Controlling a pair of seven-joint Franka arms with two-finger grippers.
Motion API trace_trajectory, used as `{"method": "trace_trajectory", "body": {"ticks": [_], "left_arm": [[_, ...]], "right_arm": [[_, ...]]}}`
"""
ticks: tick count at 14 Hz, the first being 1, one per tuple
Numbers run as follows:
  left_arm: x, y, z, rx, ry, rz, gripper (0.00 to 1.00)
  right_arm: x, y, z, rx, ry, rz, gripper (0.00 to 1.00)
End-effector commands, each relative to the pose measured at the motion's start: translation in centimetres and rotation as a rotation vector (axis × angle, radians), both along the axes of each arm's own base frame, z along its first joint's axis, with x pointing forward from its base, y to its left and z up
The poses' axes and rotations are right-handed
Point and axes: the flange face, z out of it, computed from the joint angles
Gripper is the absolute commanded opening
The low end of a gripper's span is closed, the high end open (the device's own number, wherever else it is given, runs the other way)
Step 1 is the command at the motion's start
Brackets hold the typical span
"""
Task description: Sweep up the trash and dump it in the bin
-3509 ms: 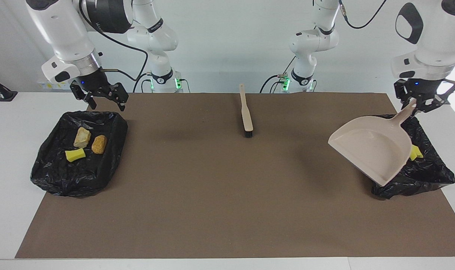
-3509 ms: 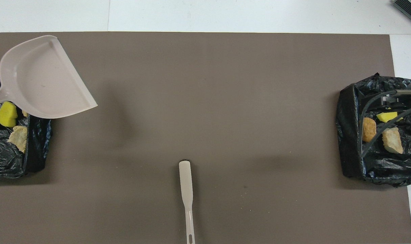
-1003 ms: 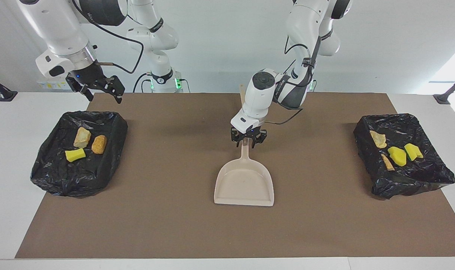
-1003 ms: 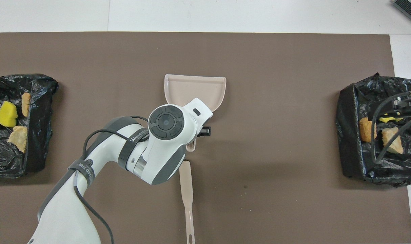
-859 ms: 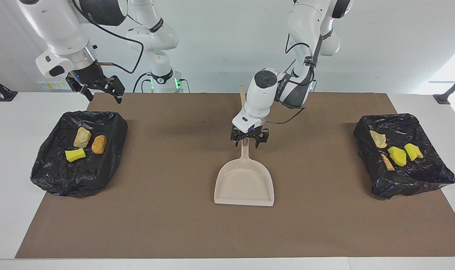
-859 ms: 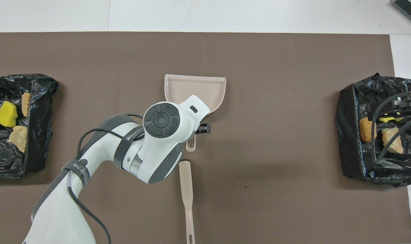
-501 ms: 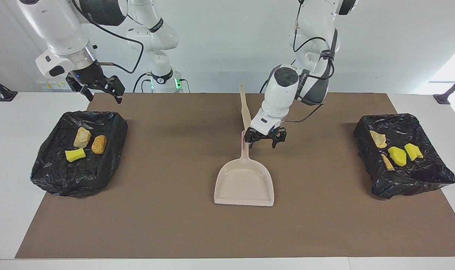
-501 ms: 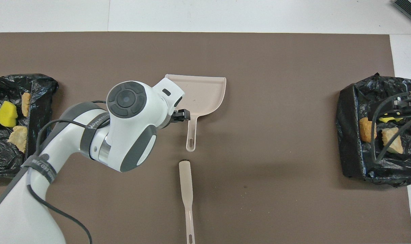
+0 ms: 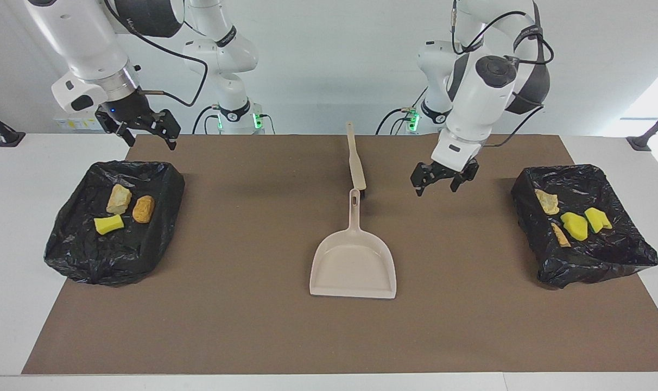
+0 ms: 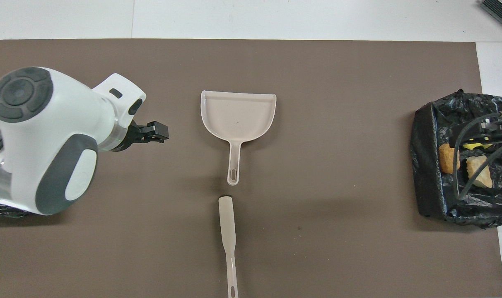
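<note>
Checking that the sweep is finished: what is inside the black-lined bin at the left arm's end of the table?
In the black-lined bin lie four scraps: two yellow sponge chunks and two tan bread-like pieces. Anything under the bag's folds stays hidden.

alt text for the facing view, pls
An empty beige dustpan lies mid-mat, its brush just nearer the robots. The open left gripper hangs over bare mat; the open right gripper waits above a bin. Both black-lined bins hold trash.

Robot lab: two bench-mounted arms (image 9: 470, 76), brown mat (image 9: 253, 304), bare white walls.
</note>
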Motion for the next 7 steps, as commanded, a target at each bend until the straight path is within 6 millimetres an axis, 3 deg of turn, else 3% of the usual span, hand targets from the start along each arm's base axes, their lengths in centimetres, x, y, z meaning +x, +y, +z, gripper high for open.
{"method": "trace_trajectory", "body": {"ticks": [1,4,7], "left_arm": [[-0.8,4.0,1.9,0.001,0.017,-0.045,1.0],[-0.9,7.6,2.9,0.008,0.029,-0.084,1.0],[-1.0,8.9,4.0,0.018,0.053,-0.077,1.0]], "right_arm": [[0.2,-0.1,0.4,0.013,-0.013,0.003,1.0],[0.3,-0.2,0.3,0.013,-0.011,0.001,1.0],[0.3,-0.2,0.3,0.013,-0.011,0.001,1.0]]}}
